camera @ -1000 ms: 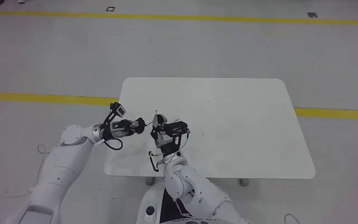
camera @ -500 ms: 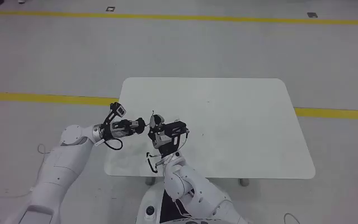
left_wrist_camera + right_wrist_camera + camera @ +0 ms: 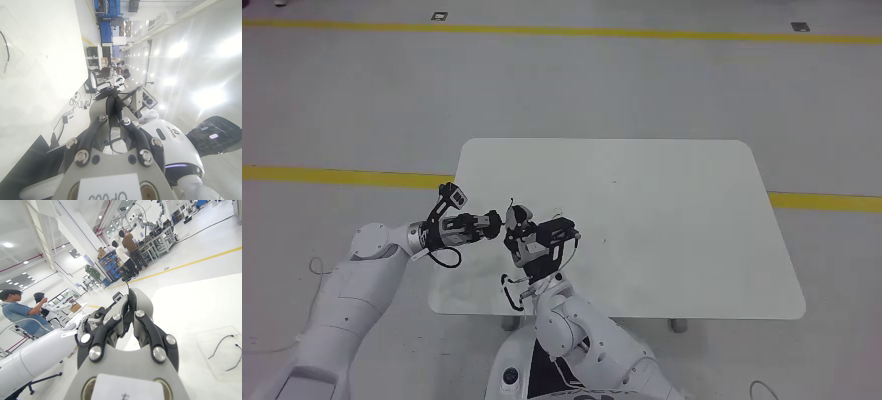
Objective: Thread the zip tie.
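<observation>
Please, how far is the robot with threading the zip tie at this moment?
Done: the zip tie is off the table, with the left claw and the right claw both shut on it, tips nearly meeting. In hand: aligning tail and head, it seems. Left: pushing the tail through the head; no closed loop is visible.

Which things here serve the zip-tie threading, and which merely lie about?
In use: zip tie, held between left claw and right claw.
Lying about: spare zip ties on a clear sheet, on the table.
</observation>
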